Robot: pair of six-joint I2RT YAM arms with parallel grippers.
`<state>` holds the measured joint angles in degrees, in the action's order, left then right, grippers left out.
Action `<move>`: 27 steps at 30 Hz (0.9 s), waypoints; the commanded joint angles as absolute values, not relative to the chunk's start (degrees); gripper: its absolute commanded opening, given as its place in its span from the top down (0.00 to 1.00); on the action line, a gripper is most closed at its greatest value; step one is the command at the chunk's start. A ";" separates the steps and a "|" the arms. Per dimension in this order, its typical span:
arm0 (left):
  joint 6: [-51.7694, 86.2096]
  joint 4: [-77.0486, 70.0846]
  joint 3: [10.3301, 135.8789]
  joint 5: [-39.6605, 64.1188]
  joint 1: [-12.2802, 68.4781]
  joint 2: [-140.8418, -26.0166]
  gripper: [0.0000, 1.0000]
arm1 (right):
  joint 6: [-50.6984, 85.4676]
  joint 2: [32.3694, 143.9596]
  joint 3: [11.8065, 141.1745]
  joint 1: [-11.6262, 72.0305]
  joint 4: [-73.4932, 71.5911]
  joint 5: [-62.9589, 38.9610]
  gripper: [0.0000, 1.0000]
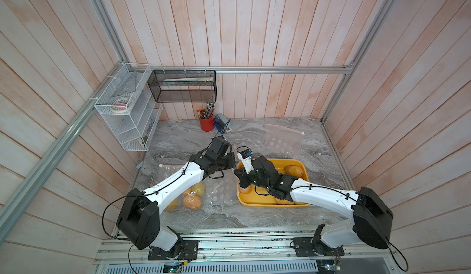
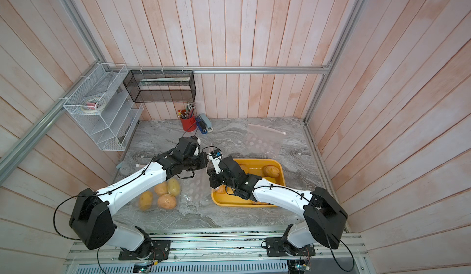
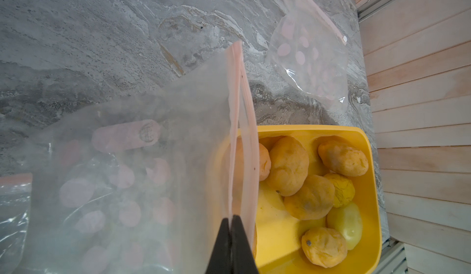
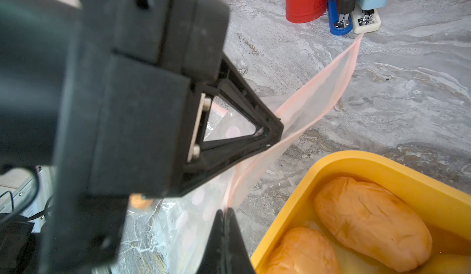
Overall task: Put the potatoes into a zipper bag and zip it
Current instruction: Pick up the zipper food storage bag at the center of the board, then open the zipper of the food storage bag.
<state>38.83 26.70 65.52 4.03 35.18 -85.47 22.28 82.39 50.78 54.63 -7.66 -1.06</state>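
My left fingers [image 3: 220,247] and right fingers [image 4: 219,244] pinch shut on the bag's [image 3: 153,137] pink lip, four potatoes [image 2: 167,201] in another bag on the bench [image 2: 229,216], others waiting in the tray [image 3: 305,128]; next, likely, spreading the mouth.

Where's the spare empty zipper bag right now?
In both top views the spare zipper bag lies flat on the table at the far right, just behind the yellow tray and right of the red pen cup.

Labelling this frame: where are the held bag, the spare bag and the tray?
held bag [image 3: 132,158], left wrist view, dotted side panel.
spare bag [image 1: 281,141], a top view, dotted middle.
tray [image 3: 305,129], left wrist view, bare rim.
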 commanded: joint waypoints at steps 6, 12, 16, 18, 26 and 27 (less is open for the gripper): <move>38.42 27.87 65.73 3.23 35.80 -84.41 1.00 | 24.35 77.81 48.74 54.35 -9.46 1.19 0.65; 37.40 26.68 65.53 0.45 39.89 -81.99 1.00 | 29.18 73.44 44.25 49.43 -12.18 -2.12 0.59; 37.13 25.76 65.08 -1.05 41.91 -80.56 1.00 | 33.77 72.33 41.01 42.55 -16.05 -9.34 0.58; 37.00 24.78 64.47 -0.84 42.39 -79.94 1.00 | 35.19 72.74 40.43 40.02 -18.13 -13.31 0.57; 36.83 25.11 64.74 -2.22 42.89 -80.74 1.00 | 35.58 76.75 42.62 39.07 -21.03 -18.73 0.51; 36.83 25.23 64.83 -2.44 42.89 -80.87 1.00 | 35.60 76.98 42.71 39.02 -21.25 -18.77 0.50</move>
